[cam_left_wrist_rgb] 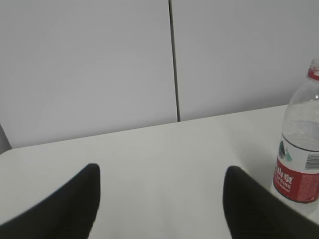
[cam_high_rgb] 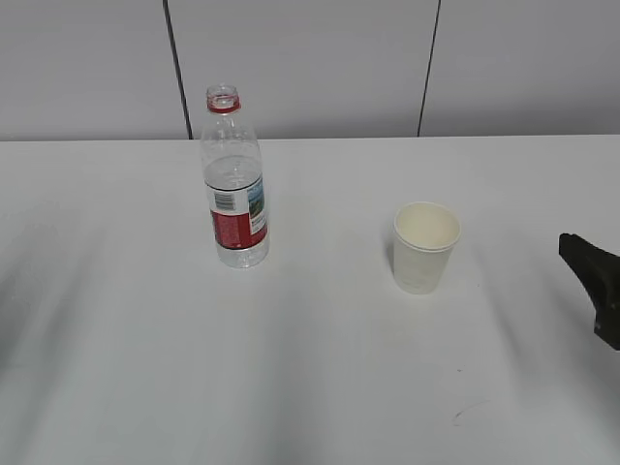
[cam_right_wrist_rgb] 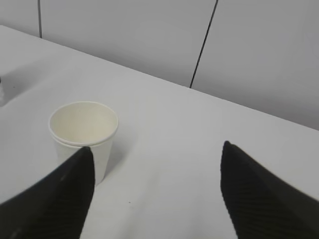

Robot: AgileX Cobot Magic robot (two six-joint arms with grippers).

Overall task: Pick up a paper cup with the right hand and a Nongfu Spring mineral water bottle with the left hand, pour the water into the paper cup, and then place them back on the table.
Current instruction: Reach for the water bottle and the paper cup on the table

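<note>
The Nongfu Spring bottle (cam_high_rgb: 233, 184) stands upright and uncapped on the white table (cam_high_rgb: 310, 368), left of centre, with water in it. The paper cup (cam_high_rgb: 424, 247) stands upright and empty to its right. My right gripper (cam_right_wrist_rgb: 157, 164) is open and empty; the cup (cam_right_wrist_rgb: 83, 134) sits just beyond its left finger, to the left of the gap. In the exterior view only a black tip of it (cam_high_rgb: 593, 281) shows at the right edge. My left gripper (cam_left_wrist_rgb: 160, 186) is open and empty above the table; the bottle (cam_left_wrist_rgb: 300, 154) stands to the right of its right finger. The left arm is out of the exterior view.
A grey panelled wall (cam_high_rgb: 310, 68) with dark vertical seams runs behind the table's far edge. A small dark scuff mark (cam_high_rgb: 467, 412) lies on the tabletop near the front right.
</note>
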